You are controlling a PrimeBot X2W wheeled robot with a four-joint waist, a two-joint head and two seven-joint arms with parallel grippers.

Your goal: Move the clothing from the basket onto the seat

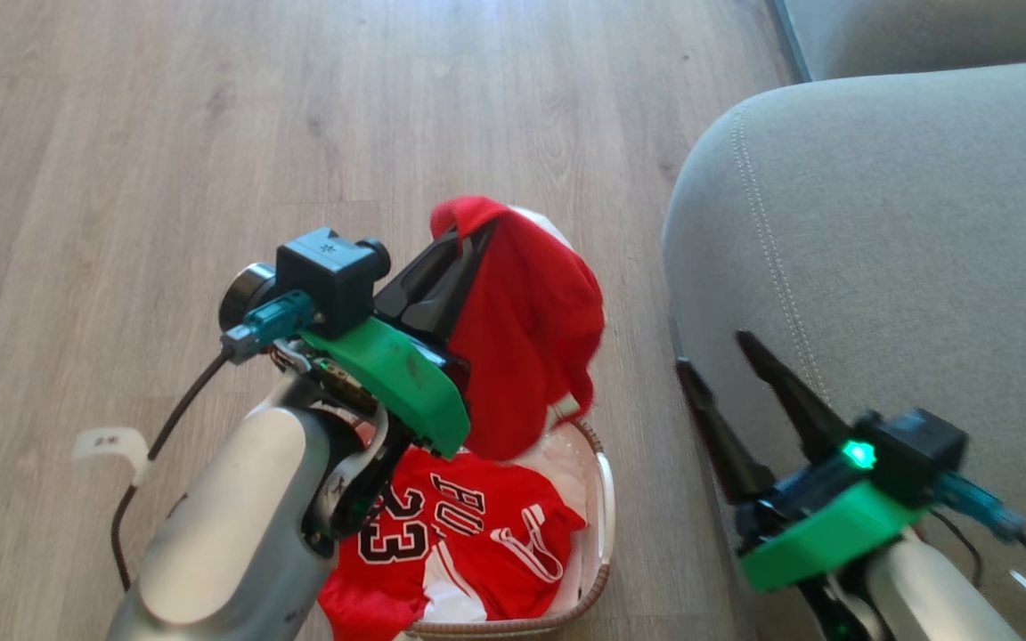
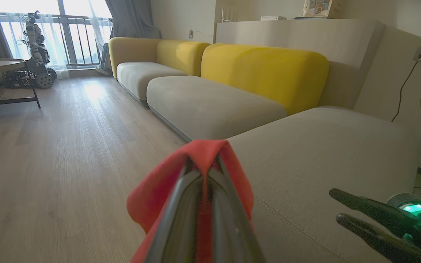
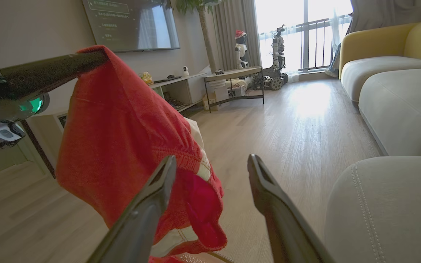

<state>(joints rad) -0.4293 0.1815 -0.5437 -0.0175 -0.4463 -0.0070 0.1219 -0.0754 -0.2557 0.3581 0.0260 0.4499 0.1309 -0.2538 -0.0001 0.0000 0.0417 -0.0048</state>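
Red clothing (image 1: 526, 329) hangs from my left pincer (image 1: 461, 239), clamped on it above the basket (image 1: 603, 534), beside the seat (image 1: 878, 223). A jersey (image 1: 468, 552) in the basket reads "23"; its other lettering is half hidden. My right pincer (image 1: 713, 350) stands apart, empty.

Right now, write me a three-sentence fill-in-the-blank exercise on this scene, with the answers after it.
1. The left tool is shut on a hanging garment whose colour is ____.
2. The jersey lying in the basket bears the number ____.
3. The right tool, near the grey seat, has its fingers ____.
Missing words: red; 23; open.
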